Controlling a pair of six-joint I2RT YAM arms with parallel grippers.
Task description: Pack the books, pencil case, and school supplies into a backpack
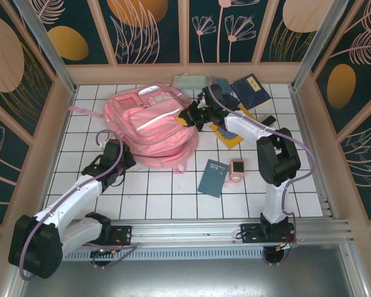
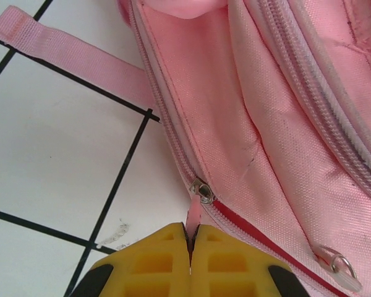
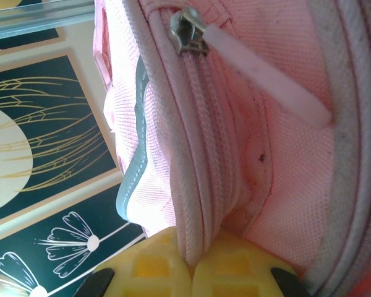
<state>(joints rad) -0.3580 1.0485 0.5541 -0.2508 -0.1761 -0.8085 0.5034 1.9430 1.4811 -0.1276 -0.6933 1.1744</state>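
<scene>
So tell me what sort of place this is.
Probably a robot test cell, not a real room: a white gridded table boxed in by leaf-patterned panels, with a left arm and right arm bolted to a metal rail.

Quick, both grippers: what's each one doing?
Left gripper: closed on the zipper pull of the backpack.
Right gripper: closed on a zippered edge of the backpack.

The backpack lay on the bench, left of frame centre. Behind it, at the upper edge, sat the pencil case, with a book to its right. Another book lay lower right of the backpack, a small gadget just beside it. The left hand met the backpack's lower-left edge and the right hand its right edge.
</scene>
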